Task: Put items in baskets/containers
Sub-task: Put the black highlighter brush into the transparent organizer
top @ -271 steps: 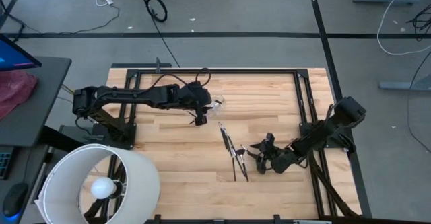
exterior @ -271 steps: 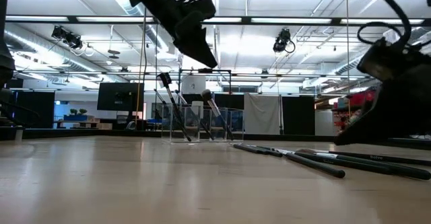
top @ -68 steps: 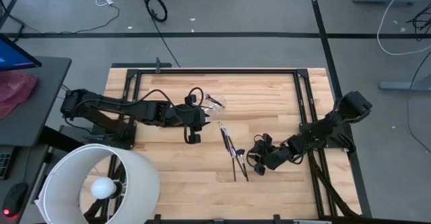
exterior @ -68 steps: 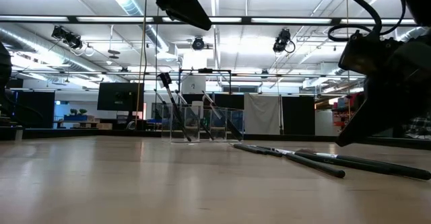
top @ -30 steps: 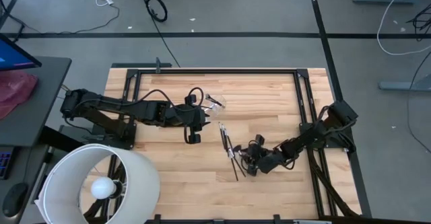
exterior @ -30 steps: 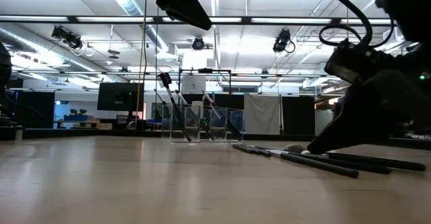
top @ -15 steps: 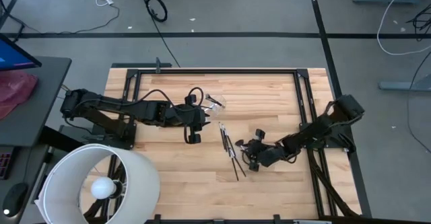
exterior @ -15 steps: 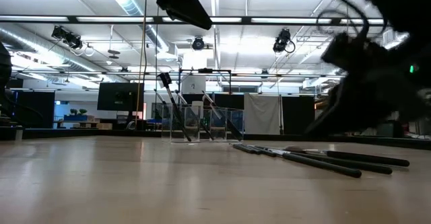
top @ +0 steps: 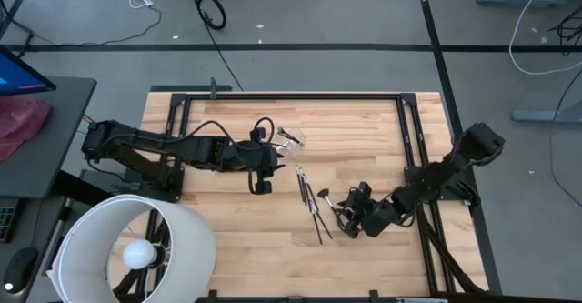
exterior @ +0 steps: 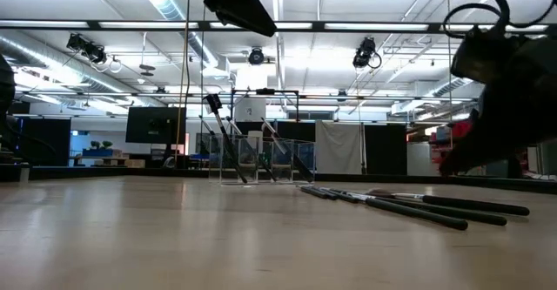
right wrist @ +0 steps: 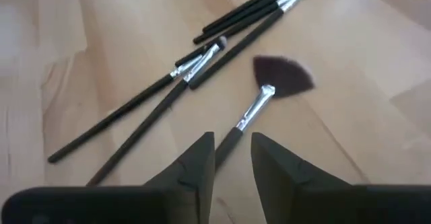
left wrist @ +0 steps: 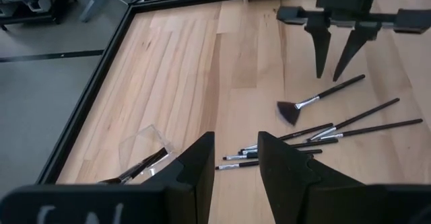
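Several slim dark makeup brushes [top: 312,203] lie loose in a bunch on the wooden table, also seen in the right wrist view [right wrist: 202,62]. A fan brush [right wrist: 283,72] lies flat beside them. My right gripper [top: 346,214] hovers open just above the fan brush's handle [right wrist: 232,133], which runs below the gap between the fingers. The clear cup [top: 289,140] stands toward the far side with a few brushes leaning in it [exterior: 261,161]. My left gripper [top: 262,186] hangs open, with nothing in it, beside the cup on its near side.
A big white lampshade [top: 136,248] with a bulb stands at the near left corner. A black metal frame [top: 400,139] runs round the table top. Bare wood [top: 236,230] lies between the lampshade and the loose brushes.
My right gripper has lifted off the table at the loose brushes, drawn back a little toward the table's right edge and rolled somewhat. The brushes stay lying on the table, and the fan brush now shows apart from the bunch.
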Tool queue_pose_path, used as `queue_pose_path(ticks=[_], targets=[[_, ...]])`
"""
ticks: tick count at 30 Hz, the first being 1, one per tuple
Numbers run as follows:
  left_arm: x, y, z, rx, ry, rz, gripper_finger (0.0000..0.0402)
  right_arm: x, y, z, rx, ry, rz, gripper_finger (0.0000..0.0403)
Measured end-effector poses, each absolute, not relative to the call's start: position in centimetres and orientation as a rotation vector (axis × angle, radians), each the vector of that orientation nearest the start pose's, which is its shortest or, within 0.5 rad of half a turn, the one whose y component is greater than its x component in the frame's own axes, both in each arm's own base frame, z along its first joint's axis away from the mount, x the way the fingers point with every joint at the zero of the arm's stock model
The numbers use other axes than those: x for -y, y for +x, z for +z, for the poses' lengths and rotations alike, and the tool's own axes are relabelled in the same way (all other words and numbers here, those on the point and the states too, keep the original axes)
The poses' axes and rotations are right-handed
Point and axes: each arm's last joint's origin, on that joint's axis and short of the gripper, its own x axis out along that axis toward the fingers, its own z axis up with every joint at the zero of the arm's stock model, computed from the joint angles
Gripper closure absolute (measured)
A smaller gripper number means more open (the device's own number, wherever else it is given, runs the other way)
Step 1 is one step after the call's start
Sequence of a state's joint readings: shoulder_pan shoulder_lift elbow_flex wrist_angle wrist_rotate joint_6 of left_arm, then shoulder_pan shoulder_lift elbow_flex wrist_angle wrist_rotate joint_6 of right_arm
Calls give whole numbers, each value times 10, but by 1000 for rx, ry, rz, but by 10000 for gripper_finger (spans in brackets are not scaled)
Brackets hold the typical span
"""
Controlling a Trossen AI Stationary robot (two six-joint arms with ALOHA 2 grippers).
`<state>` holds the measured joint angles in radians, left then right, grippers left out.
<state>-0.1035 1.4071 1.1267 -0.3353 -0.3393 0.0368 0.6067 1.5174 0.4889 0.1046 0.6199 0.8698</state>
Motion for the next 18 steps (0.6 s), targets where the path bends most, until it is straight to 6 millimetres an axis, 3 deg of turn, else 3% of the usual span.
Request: queue_pose_path(ticks=[10, 18], targets=[[22, 308, 302, -570, 164, 219, 284, -133, 217, 88, -656, 248, -308, 299], [22, 308, 302, -570, 164, 219, 284, -136, 223, 68, -649, 146, -395, 300]])
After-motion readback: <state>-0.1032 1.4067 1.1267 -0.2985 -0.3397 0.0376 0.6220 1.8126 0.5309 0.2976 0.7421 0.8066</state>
